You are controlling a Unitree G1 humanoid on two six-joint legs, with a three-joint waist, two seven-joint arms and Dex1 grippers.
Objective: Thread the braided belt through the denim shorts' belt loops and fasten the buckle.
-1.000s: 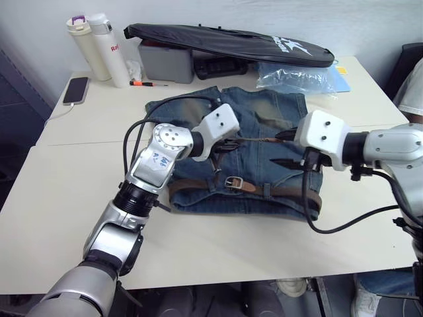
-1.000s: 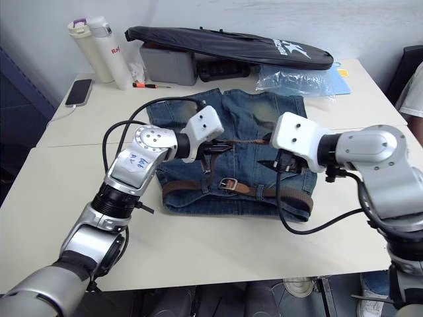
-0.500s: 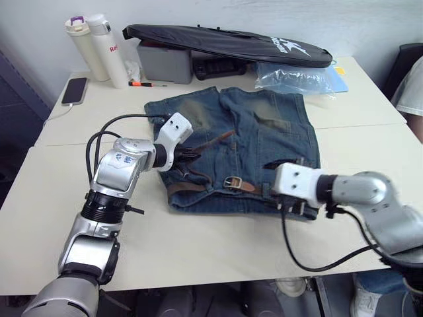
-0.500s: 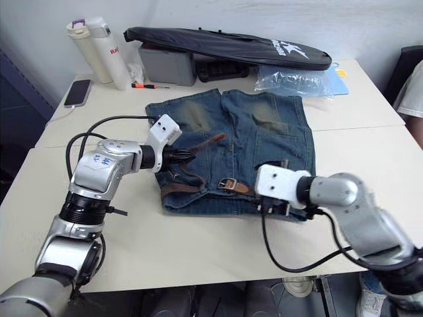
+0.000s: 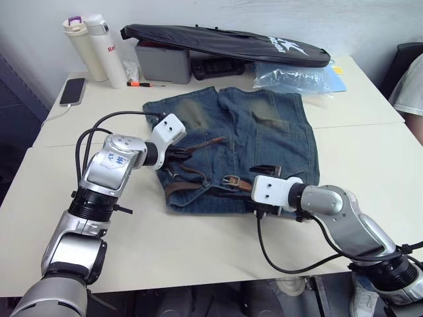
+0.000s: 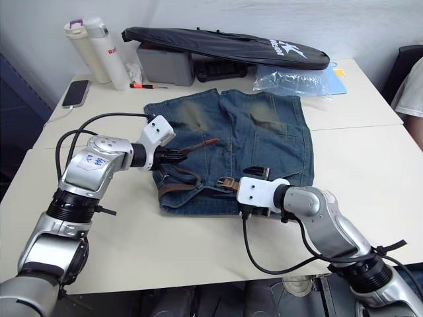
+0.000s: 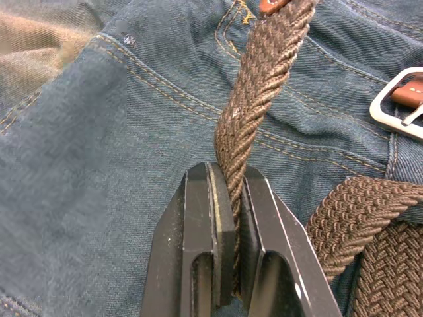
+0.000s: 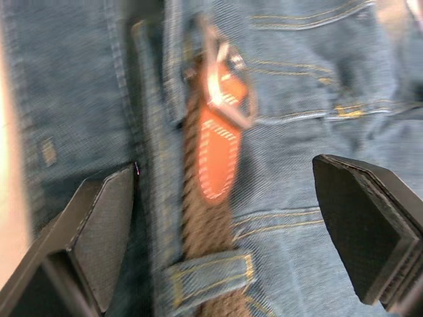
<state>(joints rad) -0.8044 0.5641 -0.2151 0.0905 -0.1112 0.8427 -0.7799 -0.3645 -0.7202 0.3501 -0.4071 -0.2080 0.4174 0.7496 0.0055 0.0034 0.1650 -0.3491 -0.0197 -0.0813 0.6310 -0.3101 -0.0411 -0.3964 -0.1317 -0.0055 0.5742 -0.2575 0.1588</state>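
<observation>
Right tool point(image 8: 231, 231) moved nearer the silver buckle point(image 8: 228, 82), spread wide.

Silver arms; white wrist housings (black cables); black fingers point(image 7: 218, 218)

buckle point(image 8: 225, 72) blurred, person point(image 5: 408, 86) cut off

No legible text; white logo on black bag point(image 5: 225, 43) unreadable.
</observation>
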